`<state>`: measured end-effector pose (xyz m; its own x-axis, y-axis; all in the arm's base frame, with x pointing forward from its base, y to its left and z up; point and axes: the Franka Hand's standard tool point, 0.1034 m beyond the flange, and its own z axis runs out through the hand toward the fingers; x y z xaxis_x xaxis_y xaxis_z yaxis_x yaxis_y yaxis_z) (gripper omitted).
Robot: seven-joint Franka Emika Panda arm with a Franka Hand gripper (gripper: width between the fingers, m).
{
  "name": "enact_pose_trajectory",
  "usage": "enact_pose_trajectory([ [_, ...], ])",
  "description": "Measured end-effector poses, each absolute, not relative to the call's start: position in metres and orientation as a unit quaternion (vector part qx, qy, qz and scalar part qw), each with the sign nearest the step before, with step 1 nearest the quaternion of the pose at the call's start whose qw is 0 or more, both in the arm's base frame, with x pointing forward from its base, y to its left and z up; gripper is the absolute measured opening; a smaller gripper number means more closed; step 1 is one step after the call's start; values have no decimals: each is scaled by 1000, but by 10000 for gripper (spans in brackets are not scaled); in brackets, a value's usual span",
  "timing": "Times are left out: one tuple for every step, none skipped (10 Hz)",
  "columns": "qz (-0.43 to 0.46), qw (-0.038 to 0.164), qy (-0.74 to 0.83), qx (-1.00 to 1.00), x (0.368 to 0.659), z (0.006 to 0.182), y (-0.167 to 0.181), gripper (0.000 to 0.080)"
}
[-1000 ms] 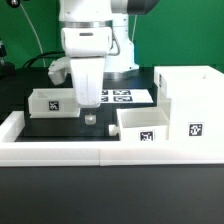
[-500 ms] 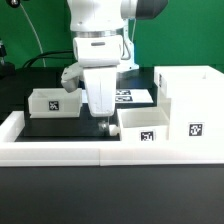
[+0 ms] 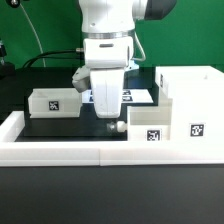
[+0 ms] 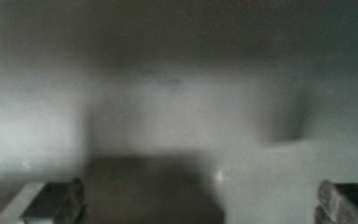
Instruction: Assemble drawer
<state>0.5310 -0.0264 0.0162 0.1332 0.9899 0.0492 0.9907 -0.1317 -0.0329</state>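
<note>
My arm (image 3: 105, 35) stands upright over the middle of the scene, wrist pointing straight down. My gripper (image 3: 113, 123) hangs low over the black table (image 3: 60, 125), just beside the left wall of the right-hand small box (image 3: 150, 124). In the blurred wrist view my fingers (image 4: 48, 200) are spread well apart. The drawer's tall housing (image 3: 190, 95) stands at the right, just beside that box, and the other small box (image 3: 52, 102) sits well apart at the left. The border wall (image 3: 60, 152), long and white, runs along the near edge. The marker board (image 3: 140, 97) lies flat behind my wrist. The room beyond is green, with cables (image 3: 40, 50) at the far left.
</note>
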Motion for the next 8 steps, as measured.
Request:
enact_pose_trajectory([
  [-8, 28, -650, -760, 532, 17, -25, 649],
  [-8, 27, -644, -764, 534, 18, -24, 649],
  [-8, 23, -640, -768, 536, 19, -24, 649],
  [-8, 22, -635, -772, 536, 19, -24, 649],
  [-8, 22, -634, -773, 536, 19, -25, 649],
  [-8, 22, -634, -773, 536, 19, -25, 649],
  [-8, 22, -634, -773, 536, 19, -25, 649],
  [-7, 23, -641, -767, 535, 18, -26, 649],
])
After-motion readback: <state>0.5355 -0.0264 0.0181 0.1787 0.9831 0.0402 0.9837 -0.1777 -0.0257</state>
